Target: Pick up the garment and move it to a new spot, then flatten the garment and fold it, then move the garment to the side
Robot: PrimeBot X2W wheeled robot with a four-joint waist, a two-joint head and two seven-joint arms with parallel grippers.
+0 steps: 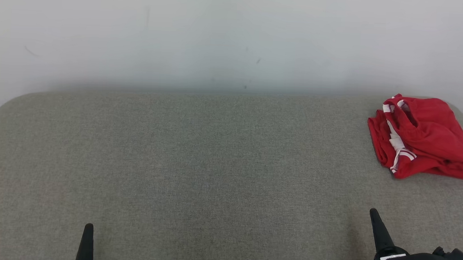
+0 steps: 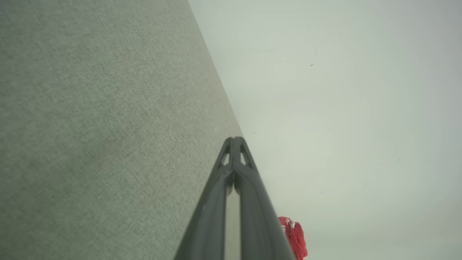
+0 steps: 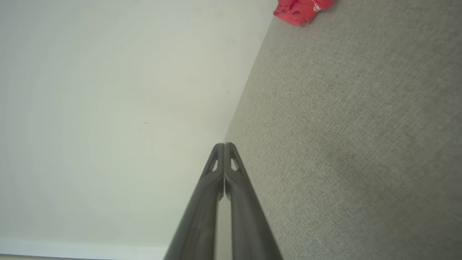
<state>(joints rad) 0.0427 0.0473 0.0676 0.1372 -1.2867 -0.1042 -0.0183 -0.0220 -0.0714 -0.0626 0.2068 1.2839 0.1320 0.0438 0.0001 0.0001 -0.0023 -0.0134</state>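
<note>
Low in front of me, my left gripper (image 2: pixel 234 139) and right gripper (image 3: pixel 224 145) are pointing forward, fingers pressed together on nothing, while the red garment (image 1: pixel 422 136) is lying rumpled at the far right of the grey table (image 1: pixel 198 163), near the white wall (image 1: pixel 220 35).

garment (image 1: pixel 426 134): on tabletop (image 1: pixel 214 164), far right, near back edge | wall (image 1: pixel 220 35): behind tabletop | right gripper (image 1: pixel 374 212): near right, before garment, apart from it | left gripper (image 1: pixel 89 227): near left, well apart from garment
</note>
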